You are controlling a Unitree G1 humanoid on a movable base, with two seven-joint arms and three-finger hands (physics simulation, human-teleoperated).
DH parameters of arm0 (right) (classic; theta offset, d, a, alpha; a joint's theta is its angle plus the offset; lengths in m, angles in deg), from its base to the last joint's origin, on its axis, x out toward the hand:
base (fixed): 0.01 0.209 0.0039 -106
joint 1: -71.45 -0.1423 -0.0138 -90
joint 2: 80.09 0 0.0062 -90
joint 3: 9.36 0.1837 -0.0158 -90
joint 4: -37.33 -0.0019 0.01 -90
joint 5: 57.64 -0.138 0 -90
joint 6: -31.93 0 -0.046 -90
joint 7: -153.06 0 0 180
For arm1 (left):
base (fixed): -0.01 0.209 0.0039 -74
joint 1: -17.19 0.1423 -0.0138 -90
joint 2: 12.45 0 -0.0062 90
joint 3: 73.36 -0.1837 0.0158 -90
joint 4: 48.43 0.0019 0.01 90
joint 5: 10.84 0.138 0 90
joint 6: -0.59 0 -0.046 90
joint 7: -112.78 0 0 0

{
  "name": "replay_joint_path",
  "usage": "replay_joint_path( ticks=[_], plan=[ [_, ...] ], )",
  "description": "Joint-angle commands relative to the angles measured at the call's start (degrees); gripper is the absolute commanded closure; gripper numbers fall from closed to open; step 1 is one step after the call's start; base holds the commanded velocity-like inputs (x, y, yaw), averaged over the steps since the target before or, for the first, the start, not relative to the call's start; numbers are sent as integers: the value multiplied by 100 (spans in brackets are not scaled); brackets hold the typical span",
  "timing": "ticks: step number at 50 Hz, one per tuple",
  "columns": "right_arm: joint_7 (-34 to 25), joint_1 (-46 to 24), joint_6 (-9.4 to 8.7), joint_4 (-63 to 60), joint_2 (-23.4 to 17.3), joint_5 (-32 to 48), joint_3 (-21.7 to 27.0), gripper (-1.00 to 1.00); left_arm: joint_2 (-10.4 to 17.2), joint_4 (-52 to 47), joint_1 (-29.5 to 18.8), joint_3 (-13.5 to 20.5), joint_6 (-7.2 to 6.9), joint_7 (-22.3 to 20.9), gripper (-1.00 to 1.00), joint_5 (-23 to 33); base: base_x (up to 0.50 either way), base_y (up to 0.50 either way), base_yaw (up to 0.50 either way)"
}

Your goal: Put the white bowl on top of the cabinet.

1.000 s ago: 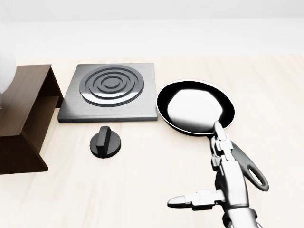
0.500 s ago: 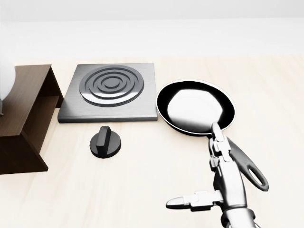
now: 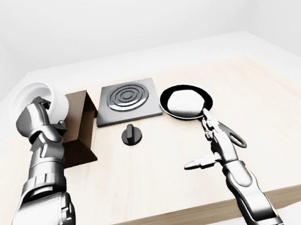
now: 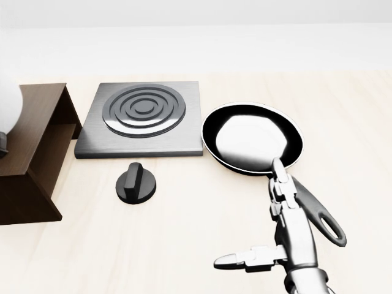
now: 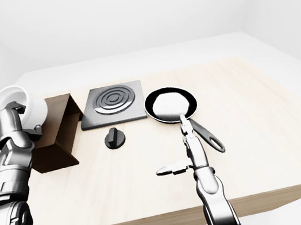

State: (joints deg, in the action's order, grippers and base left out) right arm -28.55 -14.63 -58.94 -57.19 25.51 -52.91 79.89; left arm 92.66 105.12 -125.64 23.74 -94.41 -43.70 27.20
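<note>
Over the wooden cabinet, the left robot hand grips the white bowl, tilted on edge.

Cabinet top unobstructed (hotplate, knob beside).

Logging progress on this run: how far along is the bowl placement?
Done: the left hand has the white bowl gripped and lifted. In hand: it hangs tilted above the brown cabinet, not resting on it. Left: lower it onto the top and release. The right hand is open beside the frying pan.
</note>
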Motion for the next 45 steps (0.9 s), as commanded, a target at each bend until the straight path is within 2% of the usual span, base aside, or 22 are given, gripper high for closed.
replay_joint_path(
  ticks=[1, 29, 43, 44, 45],
  plan=[
    [1, 1, 21, 15, 0, 6, 1, -100, 10, -96, -105, -49, 0, 294, 100, -21, 0, 0, 0],
    [-3, 2, 9, 12, 2, 40, -20, -100, -36, 97, -135, -101, 0, 339, 100, -42, 0, 0, 0],
    [8, -31, 60, 112, 5, 67, -37, -100, -64, 244, -146, -114, 0, 348, 100, -85, 0, 0, 0],
    [6, -19, 45, 83, 6, 67, -39, -100, -66, 244, -141, -124, 0, 358, 6, -79, 0, 0, 0],
    [6, -17, 43, 80, 6, 68, -39, -100, -66, 244, -140, -124, 0, 358, 6, -79, 0, 0, 0]
  ],
)
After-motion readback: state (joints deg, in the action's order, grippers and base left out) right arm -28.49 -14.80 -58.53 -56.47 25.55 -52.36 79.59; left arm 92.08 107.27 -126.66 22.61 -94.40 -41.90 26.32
